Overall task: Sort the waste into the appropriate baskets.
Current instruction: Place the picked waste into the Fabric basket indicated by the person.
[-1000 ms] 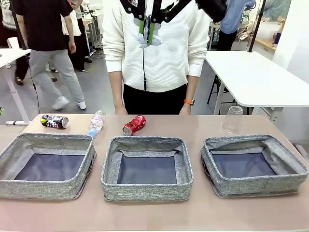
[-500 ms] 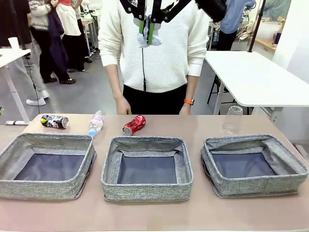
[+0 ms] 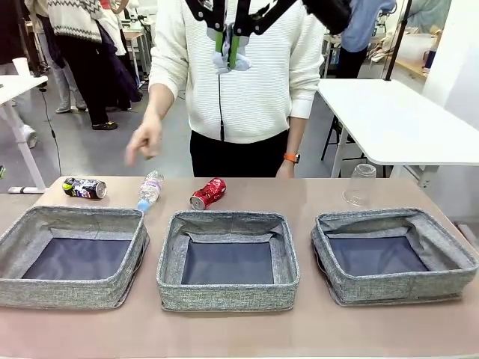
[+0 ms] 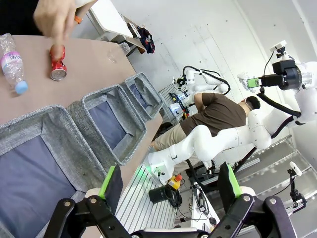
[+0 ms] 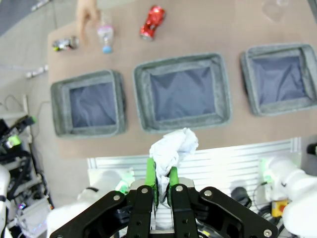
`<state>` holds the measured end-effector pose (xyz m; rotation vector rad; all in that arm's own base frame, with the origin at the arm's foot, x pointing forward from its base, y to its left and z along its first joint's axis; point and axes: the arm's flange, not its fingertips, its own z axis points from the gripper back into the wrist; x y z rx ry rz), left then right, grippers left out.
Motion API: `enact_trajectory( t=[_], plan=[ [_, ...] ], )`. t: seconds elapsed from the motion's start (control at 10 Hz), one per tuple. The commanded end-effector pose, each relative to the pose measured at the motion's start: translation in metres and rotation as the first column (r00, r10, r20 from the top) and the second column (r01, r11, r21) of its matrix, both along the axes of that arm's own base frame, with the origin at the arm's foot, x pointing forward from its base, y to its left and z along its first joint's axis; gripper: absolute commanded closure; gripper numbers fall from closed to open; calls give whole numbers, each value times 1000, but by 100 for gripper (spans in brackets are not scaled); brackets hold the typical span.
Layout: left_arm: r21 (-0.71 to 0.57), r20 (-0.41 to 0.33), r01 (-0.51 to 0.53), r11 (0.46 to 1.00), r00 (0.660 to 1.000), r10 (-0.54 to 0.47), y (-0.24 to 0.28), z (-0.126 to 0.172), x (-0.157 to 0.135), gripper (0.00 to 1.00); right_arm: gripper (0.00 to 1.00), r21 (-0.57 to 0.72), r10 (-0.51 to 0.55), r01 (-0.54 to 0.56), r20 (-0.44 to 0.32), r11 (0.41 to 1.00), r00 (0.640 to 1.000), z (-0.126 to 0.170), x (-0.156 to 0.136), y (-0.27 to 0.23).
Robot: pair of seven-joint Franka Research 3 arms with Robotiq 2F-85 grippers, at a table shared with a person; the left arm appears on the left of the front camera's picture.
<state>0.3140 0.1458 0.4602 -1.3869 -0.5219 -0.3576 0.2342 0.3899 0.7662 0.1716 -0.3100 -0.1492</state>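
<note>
The table [image 3: 314, 191] carried three grey baskets in a row along its near edge: left basket [image 3: 71, 295], middle basket [image 3: 227, 295], right basket [image 3: 397, 292], all lying with their long sides along that edge.

High off the table, the left gripper [image 4: 168, 183] hung with its jaws spread wide and nothing between them.

Over the far edge, the person's hand [image 3: 144, 142] hovered above the bottle, fingers down, touching nothing.

And there was the litter, strung along the far edge! The clear bottle [image 3: 150, 190] lay on its side behind the left basket's far right corner, long axis running far to near, blue cap pointing at the basket. The clear cup [image 3: 361, 184] stood behind the right basket, wider end down. The red can [image 3: 208, 193] lay behind the middle basket on a diagonal, one end facing near and left. The dark can [image 3: 84, 188] lay near the far left corner, long axis along the far edge.

Smallest of the lot, the paper ball [image 5: 173, 146] sat high above the middle basket, pinched in the right gripper [image 5: 161, 176], jaws nearly together on it, the bulk of the ball bulging past the fingertips.
</note>
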Motion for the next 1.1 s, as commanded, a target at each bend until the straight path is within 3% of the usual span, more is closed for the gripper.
enact_trajectory(
  t=[0.0, 0.9, 1.0],
  plan=[
    [-18, 21, 1, 1000, 1000, 0, -1, 2, 0, 0, 90, 8, -3, 3, -3, 1000, 1000, -4, -1, -1],
    [-18, 21, 1, 1000, 1000, 0, -1, 2, 0, 0, 90, 0, 0, 0, 0, 1000, 1000, 0, 0, 0],
    [-18, 21, 1, 1000, 1000, 0, -1, 2, 0, 0, 90, -16, 163, -163, 3, 986, 987, -22, 16, 23]
  ],
)
